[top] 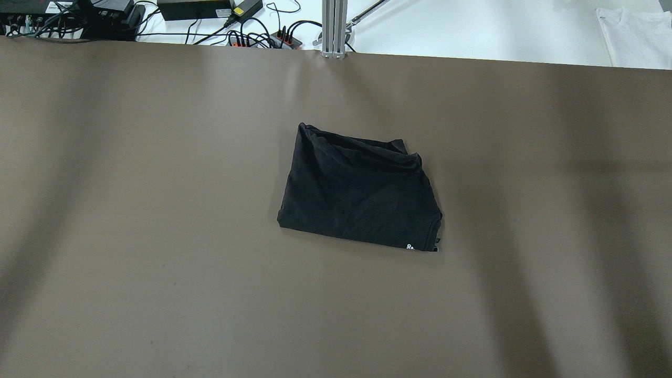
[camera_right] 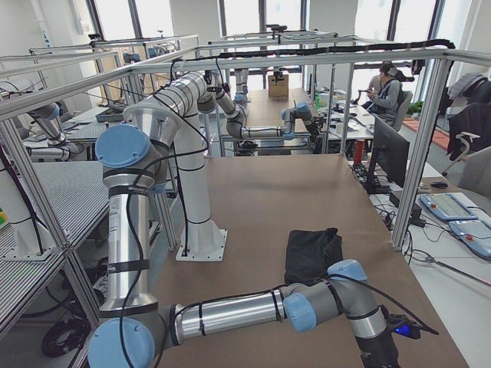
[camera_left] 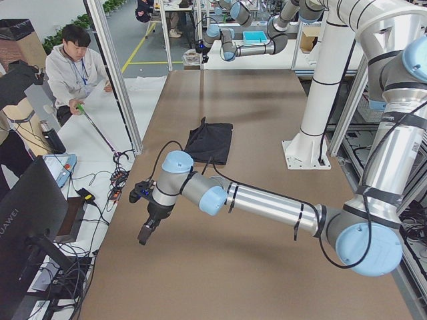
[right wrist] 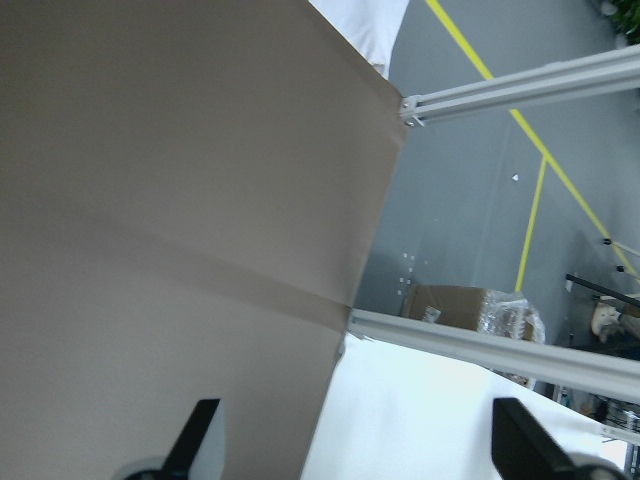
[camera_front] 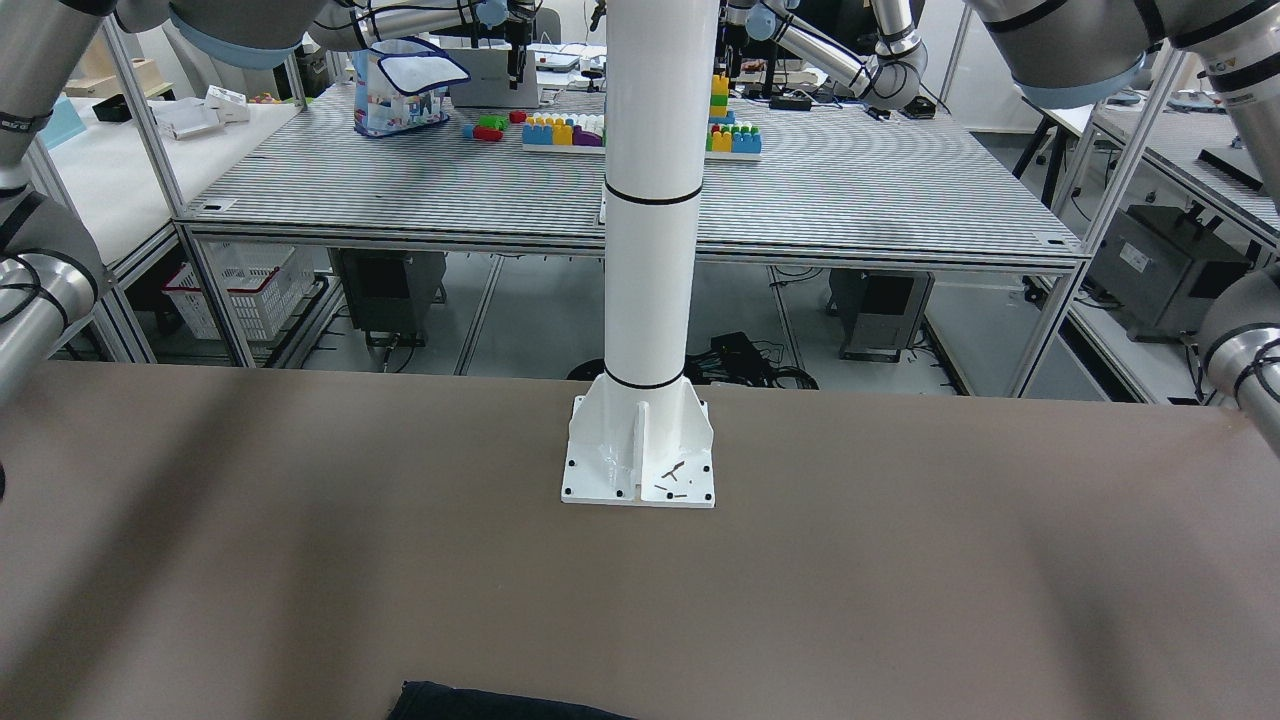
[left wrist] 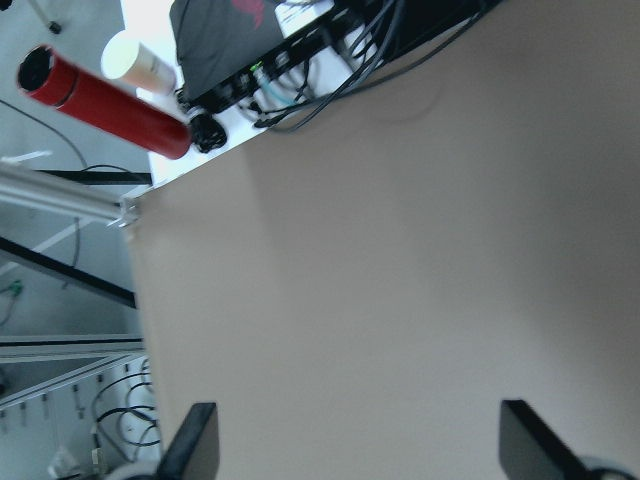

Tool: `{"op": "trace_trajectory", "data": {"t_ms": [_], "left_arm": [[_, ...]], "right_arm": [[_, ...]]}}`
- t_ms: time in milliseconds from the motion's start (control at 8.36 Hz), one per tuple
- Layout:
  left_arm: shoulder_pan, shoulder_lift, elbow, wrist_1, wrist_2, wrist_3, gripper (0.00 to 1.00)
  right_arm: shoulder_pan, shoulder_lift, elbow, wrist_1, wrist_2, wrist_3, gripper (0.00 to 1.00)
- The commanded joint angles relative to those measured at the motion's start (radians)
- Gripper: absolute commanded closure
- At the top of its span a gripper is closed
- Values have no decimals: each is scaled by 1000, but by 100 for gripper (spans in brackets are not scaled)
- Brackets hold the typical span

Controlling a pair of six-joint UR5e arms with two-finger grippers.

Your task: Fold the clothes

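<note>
The clothes are one black fabric piece, folded into a rough rectangle and lying flat in the middle of the brown table. It also shows in the front-facing view, the left view and the right view. My left gripper is open and empty, its fingers wide apart over bare table near the left end. In the left view it hangs well away from the cloth. My right gripper is open and empty over the table's right end corner.
The white pole base stands at the table's robot side. Cables and power strips lie past the far edge by an aluminium post. A red bottle lies off the left end. A seated person is beside the table.
</note>
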Motion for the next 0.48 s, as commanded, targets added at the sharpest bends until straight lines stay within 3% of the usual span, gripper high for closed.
{"op": "trace_trajectory", "data": {"t_ms": [0,359], "left_arm": [[-76,133,-27,-178,132,156,0],[-74,144,-25,-193,125,165,0]], "right_arm": [[76,-147,36,193,-57,-62,6],[74,-160,27,178,-51,-24,6]]}}
